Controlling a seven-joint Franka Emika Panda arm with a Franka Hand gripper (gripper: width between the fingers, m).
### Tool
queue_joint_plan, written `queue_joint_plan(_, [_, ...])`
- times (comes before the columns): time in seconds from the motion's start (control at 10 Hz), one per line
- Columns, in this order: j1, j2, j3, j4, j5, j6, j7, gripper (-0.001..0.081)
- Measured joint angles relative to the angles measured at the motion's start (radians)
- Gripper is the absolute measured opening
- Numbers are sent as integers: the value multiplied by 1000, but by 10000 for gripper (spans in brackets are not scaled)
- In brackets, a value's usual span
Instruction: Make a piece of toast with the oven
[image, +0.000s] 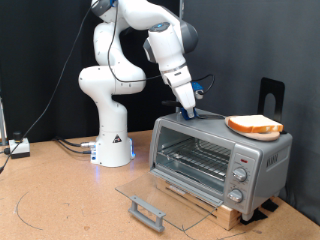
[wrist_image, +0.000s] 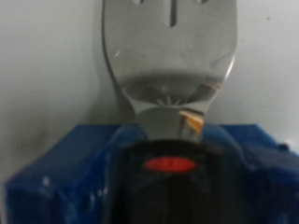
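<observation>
While toast (image: 255, 125) lies flat atop oven (image: 215, 158), door open.

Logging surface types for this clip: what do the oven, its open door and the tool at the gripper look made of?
Oven: brushed silver metal by its dull grey sheen. Door: clear glass, floor visible through it, with a grey handle. Spatula: polished steel blade, mirror-like, on a black, probably plastic handle, at the gripper.

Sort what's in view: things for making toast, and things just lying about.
For the job: oven, its door open; piece of toast on a plate atop it; hand open around a spatula.

Lying about: black stand behind the oven; cables on the table.
</observation>
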Motion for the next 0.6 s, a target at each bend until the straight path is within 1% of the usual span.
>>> queue_joint_plan(0.4, [0,0,-1,-1,-8,-9,-3,807])
queue_joint_plan(0.5, [0,0,-3,-1,-7,-9,-5,780])
queue_joint_plan(0.6, [0,0,-7,-1,-7,-9,-7,780])
